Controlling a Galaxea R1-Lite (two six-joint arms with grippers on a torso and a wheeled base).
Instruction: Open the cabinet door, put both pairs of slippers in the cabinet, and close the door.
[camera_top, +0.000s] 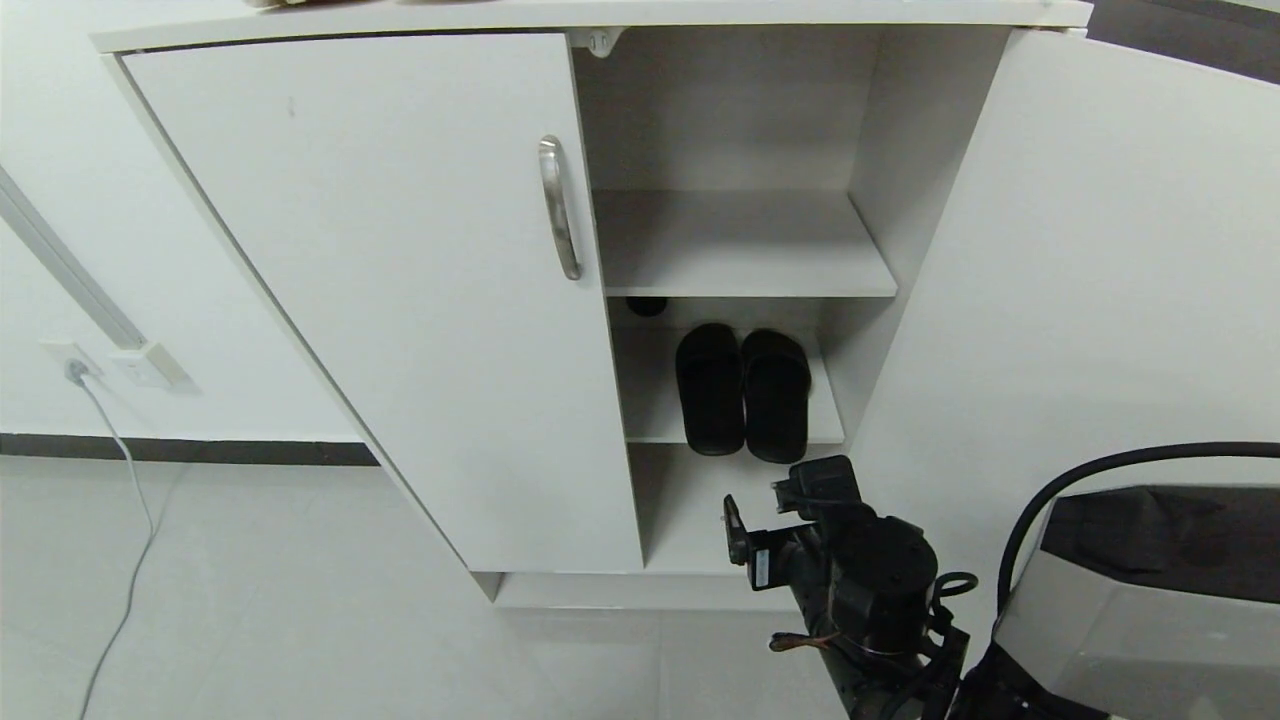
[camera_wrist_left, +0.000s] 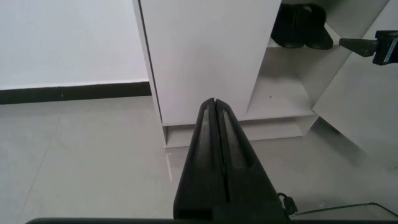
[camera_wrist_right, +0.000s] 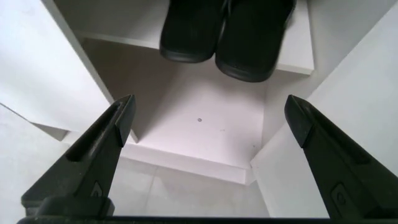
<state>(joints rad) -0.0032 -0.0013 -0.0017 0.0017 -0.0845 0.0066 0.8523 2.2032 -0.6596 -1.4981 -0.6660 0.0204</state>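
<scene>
A pair of black slippers (camera_top: 742, 392) (camera_wrist_left: 301, 28) (camera_wrist_right: 227, 31) lies side by side on the middle shelf of the white cabinet (camera_top: 740, 280), heels pointing outward. The cabinet's right door (camera_top: 1080, 270) stands wide open, and the left door (camera_top: 380, 300) with its metal handle (camera_top: 558, 205) is closed. My right gripper (camera_top: 780, 505) (camera_wrist_right: 209, 106) (camera_wrist_left: 373, 48) hangs open just in front of and below the slippers' shelf, nothing between its fingers. My left gripper (camera_wrist_left: 214, 102) is shut and empty, low over the floor, pointing at the cabinet's base.
The upper shelf (camera_top: 740, 245) and bottom compartment (camera_top: 690, 510) are bare. A small dark object (camera_top: 647, 306) sits at the back of the middle shelf. A wall socket (camera_top: 70, 365) with a cable (camera_top: 130, 480) is at the left, above the grey tiled floor (camera_top: 300, 620).
</scene>
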